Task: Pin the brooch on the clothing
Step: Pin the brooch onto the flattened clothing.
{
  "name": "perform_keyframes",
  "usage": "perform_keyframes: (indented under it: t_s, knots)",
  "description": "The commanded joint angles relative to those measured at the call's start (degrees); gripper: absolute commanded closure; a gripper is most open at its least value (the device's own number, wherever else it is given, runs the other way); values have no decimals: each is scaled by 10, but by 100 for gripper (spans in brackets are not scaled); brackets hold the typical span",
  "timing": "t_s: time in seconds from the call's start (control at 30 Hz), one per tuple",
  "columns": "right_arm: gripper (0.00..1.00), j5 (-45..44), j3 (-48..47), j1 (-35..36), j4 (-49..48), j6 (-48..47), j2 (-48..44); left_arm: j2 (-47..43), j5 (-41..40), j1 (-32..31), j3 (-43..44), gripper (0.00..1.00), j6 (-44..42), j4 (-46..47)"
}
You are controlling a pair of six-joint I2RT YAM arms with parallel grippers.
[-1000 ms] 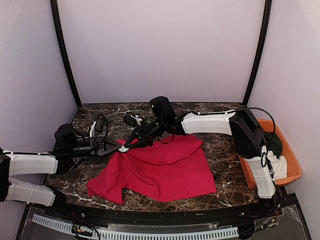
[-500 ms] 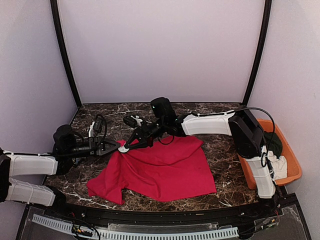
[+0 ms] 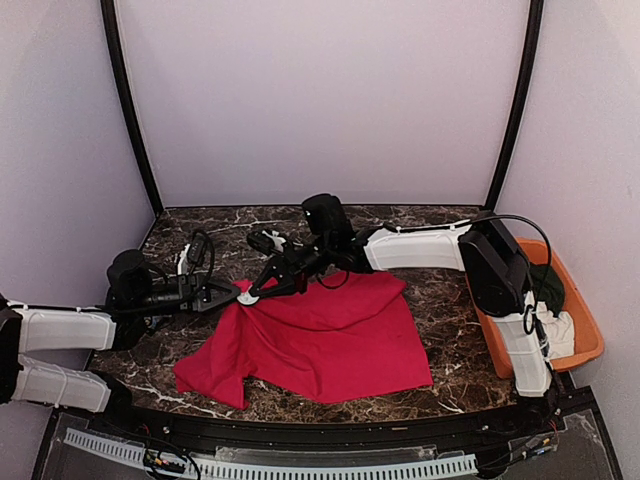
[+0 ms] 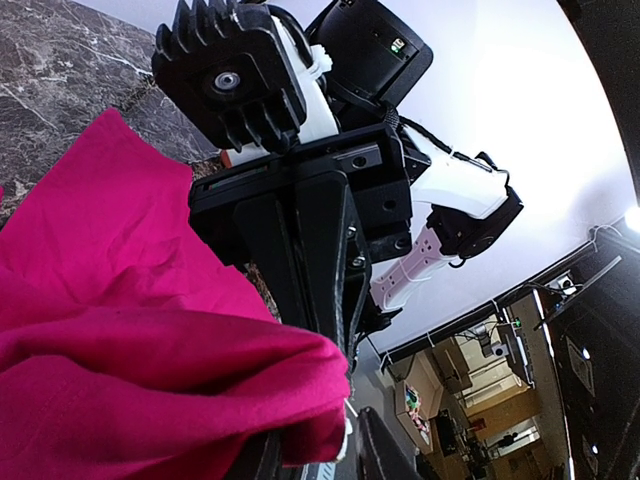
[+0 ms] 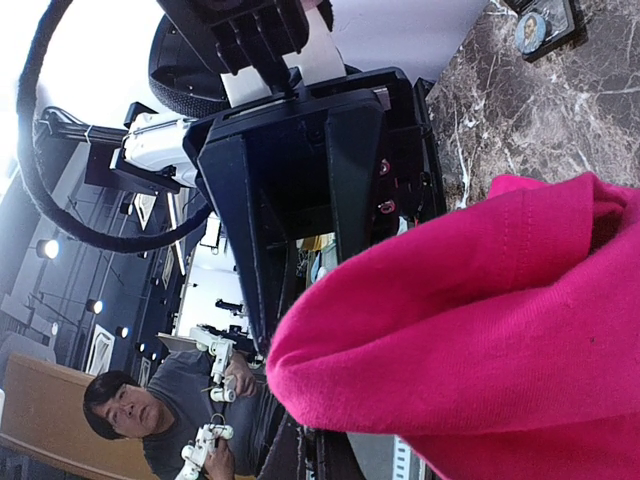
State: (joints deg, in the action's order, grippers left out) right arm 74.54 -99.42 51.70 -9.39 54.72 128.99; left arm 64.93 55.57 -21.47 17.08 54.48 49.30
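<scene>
on the table, the left tool pinches a corner of the rumpled red t-shirt; right tool closed.

Left arm: white shells with black joints, stretched low from the left edge toward the middle, forearm near level.
Left gripper: black, two-fingered, partly closed on a fold of the bright red soft-fabric T-shirt.
Right arm: white and black, elbow raised at right, forearm reaching leftward.
Right gripper: black, jaws pressed together, angled down-left, tip to tip with the left gripper.
</scene>
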Motion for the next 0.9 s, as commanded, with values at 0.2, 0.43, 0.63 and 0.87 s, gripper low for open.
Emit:
perform_keyframes:
  t_s: [0.2,0.43,0.63,0.87]
  knots:
    - [100,6,-37,9,9,-14,-5,12,21,4,4,82,-1,19]
    - [100,2,-54,13,33,-28,1,19,23,4,9,87,-2,19]
    - [100,-5,-70,16,64,-46,10,25,26,4,13,89,-1,24]
    - [100,-12,-89,17,103,-66,19,27,29,4,15,99,1,29]
